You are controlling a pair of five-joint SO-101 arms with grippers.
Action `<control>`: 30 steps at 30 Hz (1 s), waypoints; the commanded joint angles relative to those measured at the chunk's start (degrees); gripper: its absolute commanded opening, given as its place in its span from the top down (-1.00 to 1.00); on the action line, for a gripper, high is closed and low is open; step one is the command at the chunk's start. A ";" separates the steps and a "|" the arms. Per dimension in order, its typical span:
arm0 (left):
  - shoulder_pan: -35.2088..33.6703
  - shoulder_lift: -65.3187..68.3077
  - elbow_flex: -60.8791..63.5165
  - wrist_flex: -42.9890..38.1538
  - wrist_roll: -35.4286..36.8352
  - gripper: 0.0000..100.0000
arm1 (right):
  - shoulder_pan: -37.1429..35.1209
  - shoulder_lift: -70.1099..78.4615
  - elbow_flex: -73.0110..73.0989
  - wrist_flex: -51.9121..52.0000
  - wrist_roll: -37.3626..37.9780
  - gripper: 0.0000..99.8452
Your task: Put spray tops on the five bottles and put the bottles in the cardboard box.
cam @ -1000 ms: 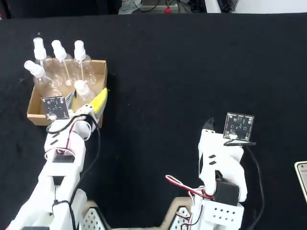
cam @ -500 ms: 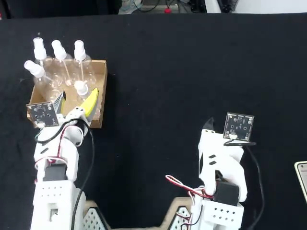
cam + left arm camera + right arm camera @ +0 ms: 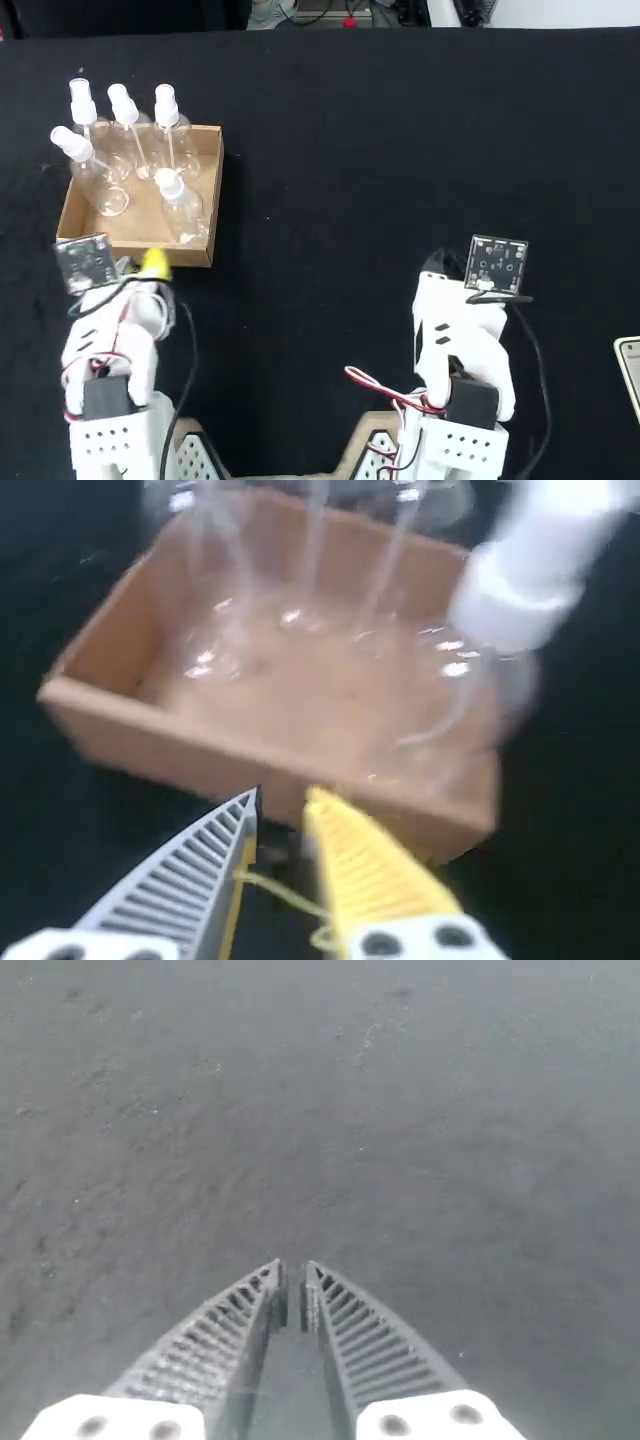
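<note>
The cardboard box [image 3: 180,255] stands near the far left corner of the table [image 3: 400,150]. All five bottles [image 3: 183,212] are inside it, and each one carries a white spray top [image 3: 165,100]. So the task seems complete, and no bottle is left outside the box. The left gripper [image 3: 280,800] hangs just before the box's near wall, its jaws nearly together and empty. The right gripper [image 3: 295,1275] is closed on nothing, above bare table towards the near edge.
</note>
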 commanded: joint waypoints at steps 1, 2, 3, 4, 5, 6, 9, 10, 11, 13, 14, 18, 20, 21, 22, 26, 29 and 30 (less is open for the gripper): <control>-9.27 -1.58 -2.33 10.99 -0.26 0.82 | -2.11 -4.79 1.10 3.87 0.00 0.92; -10.42 -1.41 -3.30 14.68 -0.26 0.84 | -2.37 -4.79 1.27 6.07 0.00 0.92; -11.38 -1.41 -4.18 18.11 -0.26 0.85 | -2.46 -4.79 1.01 8.70 0.09 0.92; -11.82 -1.41 -4.79 21.10 -0.26 0.86 | -2.46 -4.79 0.57 10.64 0.09 0.92; -11.82 -1.41 -4.88 23.38 -0.26 0.88 | -2.55 -4.79 0.04 12.40 0.79 0.92; -11.82 -1.41 -4.79 24.62 -0.26 0.89 | -2.55 -4.79 0.04 13.19 2.37 0.92; -11.82 -1.41 -2.86 24.70 -0.44 0.90 | -2.55 -4.79 1.98 13.80 7.12 0.92; -11.82 -1.41 -1.71 24.97 -0.35 0.90 | -2.46 -4.79 2.68 13.80 7.91 0.92; -11.74 -1.41 -0.57 25.05 -0.35 0.90 | -2.46 -4.79 3.30 13.98 7.91 0.92; -11.74 -1.41 1.01 25.23 -0.53 0.90 | -2.37 -4.79 3.56 16.35 7.03 0.92; -11.74 -1.41 1.54 25.23 -0.53 0.90 | -2.46 -4.79 2.77 18.81 6.24 0.92; -11.74 -1.41 2.59 25.23 -0.62 0.90 | -2.11 -5.23 1.54 22.33 1.93 0.92; -9.80 -1.41 2.68 25.32 -0.62 0.90 | -2.37 -5.49 3.91 21.98 0.79 0.92; -8.13 -1.14 2.77 25.76 -0.62 0.90 | -2.37 -5.49 5.41 21.80 0.53 0.92; -6.37 -1.14 2.77 25.93 -0.62 0.90 | -2.11 -5.41 5.41 21.71 0.44 0.93; 2.24 -1.23 3.03 25.85 -0.35 0.90 | -2.11 -5.49 5.41 21.71 0.70 0.93; 8.84 -1.23 4.53 25.23 -0.70 0.90 | -2.11 -5.49 5.41 21.71 0.70 0.93; 10.24 -0.97 4.70 24.79 -0.70 0.90 | -2.11 -5.49 5.41 21.71 0.70 0.93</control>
